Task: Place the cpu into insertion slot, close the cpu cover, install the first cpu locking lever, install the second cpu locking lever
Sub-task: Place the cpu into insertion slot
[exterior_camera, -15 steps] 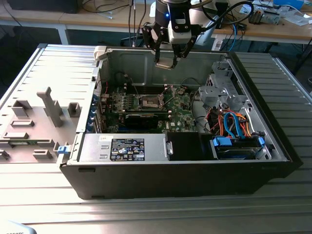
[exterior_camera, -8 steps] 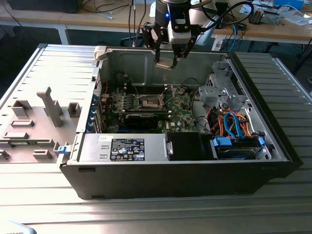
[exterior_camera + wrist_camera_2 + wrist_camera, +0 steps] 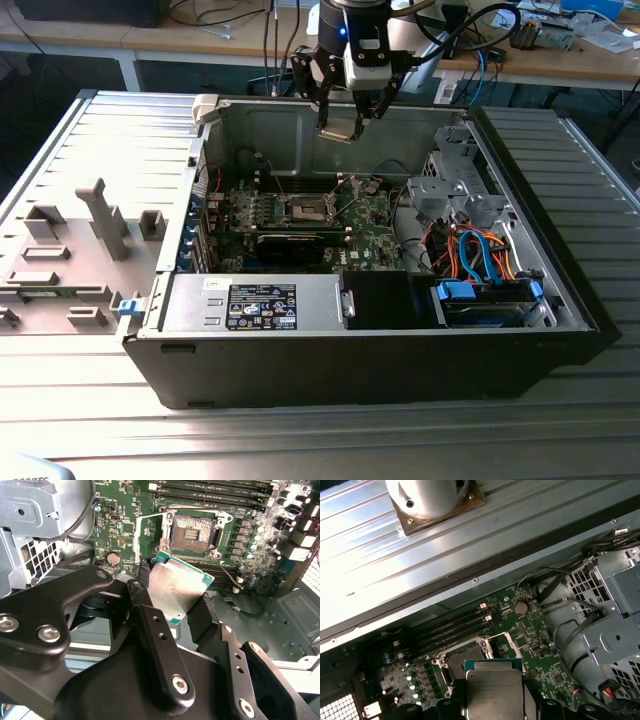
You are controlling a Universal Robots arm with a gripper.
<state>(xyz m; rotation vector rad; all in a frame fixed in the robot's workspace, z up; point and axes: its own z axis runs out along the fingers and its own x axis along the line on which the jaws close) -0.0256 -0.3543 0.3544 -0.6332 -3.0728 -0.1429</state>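
Cpu [image 3: 177, 587]: clamped between the two black fingers [image 3: 202, 611] of the gripper [image 3: 343, 118], one on each opposite edge. The jaws pinch the chip, metal lid up and slightly tilted. In the exterior view it hangs well above the motherboard [image 3: 372, 215], over the far part of the open case [image 3: 260, 125]. It touches nothing but the fingers.

Insertion slot [image 3: 192, 532]: empty, with the dark contact field exposed inside the silver rim. In the second wrist view the chip's far corner sits just short of the slot. In the first wrist view the chip overlaps the slot's near edge. It is near alignment but clearly apart in height.

Cpu cover [image 3: 136, 540]: the thin silver frame at the slot's side is taken to be the cover, swung open. No plate lies over the socket. The position of the locking levers cannot be made out.

Surroundings: the long memory slots [image 3: 450, 627] lie just beyond the socket. The drive cage [image 3: 470, 190] and cable bundle are at the exterior view's right.

Progress, as judged: the chip is picked up and carried above the board. Step one is in hand but the chip is not seated. Cover closing and both levers are not yet done.
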